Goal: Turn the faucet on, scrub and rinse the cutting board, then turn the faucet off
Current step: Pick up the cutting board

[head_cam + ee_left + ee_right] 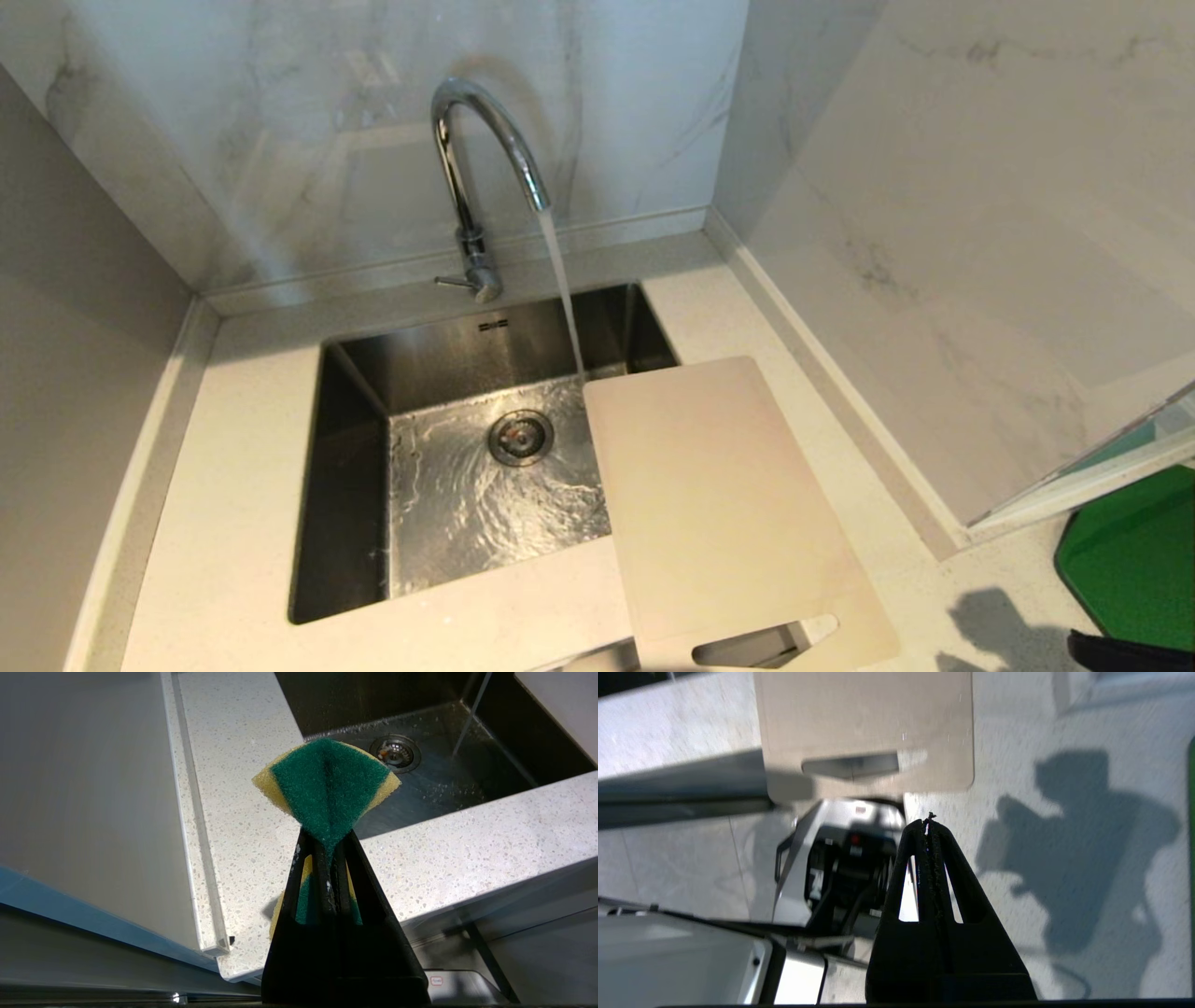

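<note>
Just ahead of right hand (928,822), cutting board (864,723)

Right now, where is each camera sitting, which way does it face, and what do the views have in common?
Head view: high on the robot, looking down at the sink, the running faucet and the cutting board; no arm clearly shows.
Left wrist view: behind the left claw, shut on a sponge, facing the sink's drain across the countertop.
Right wrist view: behind the shut right claw, facing the board's slot handle; the robot's base shows below.
Shared: head and left wrist both show the drain; head and right wrist both show the board.
</note>
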